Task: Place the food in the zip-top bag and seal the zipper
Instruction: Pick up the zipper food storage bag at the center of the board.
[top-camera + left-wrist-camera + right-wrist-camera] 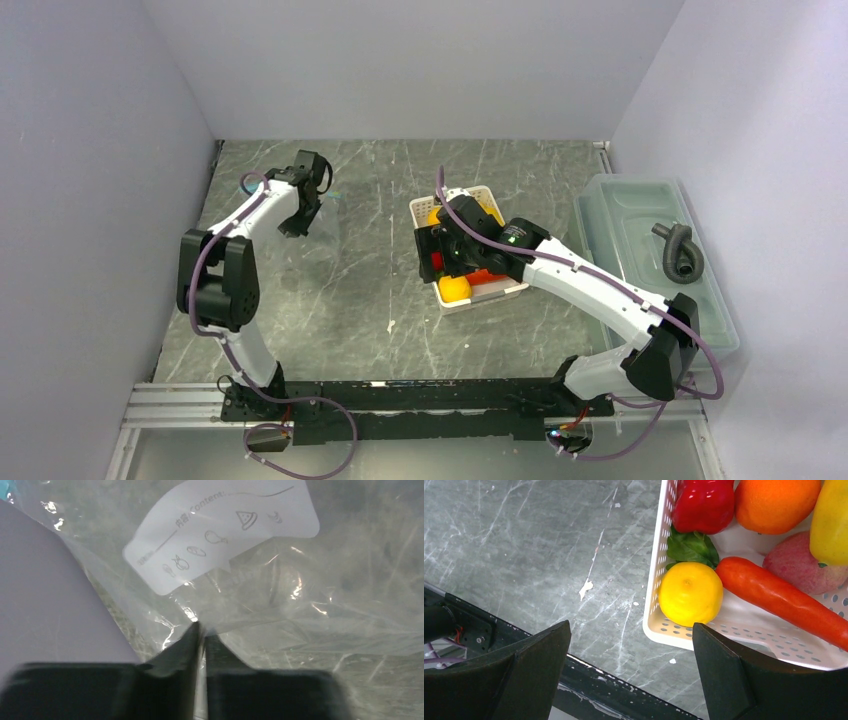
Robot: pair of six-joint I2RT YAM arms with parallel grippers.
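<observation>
Far left, the left gripper (200,632) is out over the grey marble-look table (380,170) and its jaws are pretty much together, just a sliver of gap. The clear zip-top bag (350,605) has its film running right into that sliver, so it looks pinched, though the wrist view is too blurry up close to be sure. The bag is crinkly, with a white printed label (220,530) showing little food icons. Toward the middle, the right gripper (629,630) hangs wide open over the near corner of the white perforated basket (654,625), holding nothing. All the food is in that basket: red pepper (704,505), orange (776,502), green leafy piece (691,547), lemon (690,594), carrot, yellow pepper and red apple. Far right there's a translucent lidded bin (610,200) with a grey hose (678,250) on top.
</observation>
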